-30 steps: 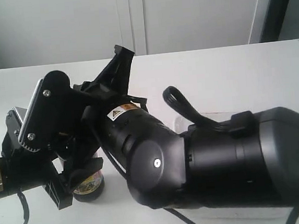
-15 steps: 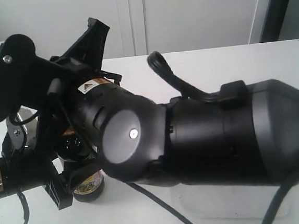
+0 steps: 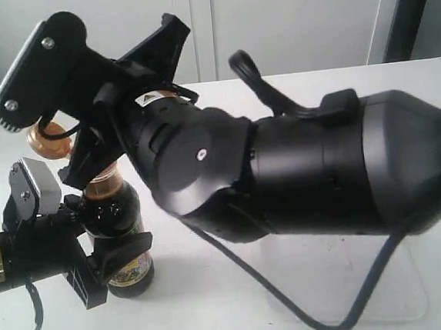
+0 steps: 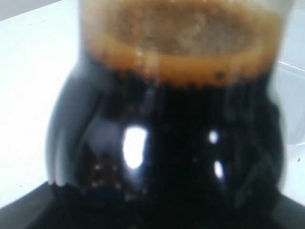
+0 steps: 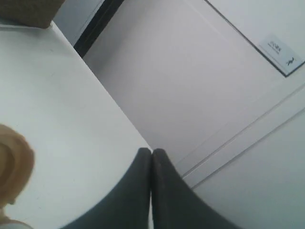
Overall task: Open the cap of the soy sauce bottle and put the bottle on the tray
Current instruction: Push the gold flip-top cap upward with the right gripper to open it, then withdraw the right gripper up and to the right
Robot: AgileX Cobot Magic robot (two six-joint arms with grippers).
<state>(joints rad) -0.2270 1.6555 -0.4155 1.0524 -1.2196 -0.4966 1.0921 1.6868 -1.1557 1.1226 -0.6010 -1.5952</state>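
Two hands work together: the left hand (image 3: 109, 256) is clamped on the soy sauce bottle (image 3: 118, 228) standing on the surface (image 3: 218, 312), the cap (image 3: 48, 139) is flipped open beside the right hand (image 5: 151, 155), fingers together; next, carry the bottle to the tray (image 3: 387, 297).

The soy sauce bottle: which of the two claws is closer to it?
Left. The left gripper is clamped around the soy sauce bottle low on its body. The right gripper, fingers pressed together, sits up beside the flipped-open cap, off the glass.
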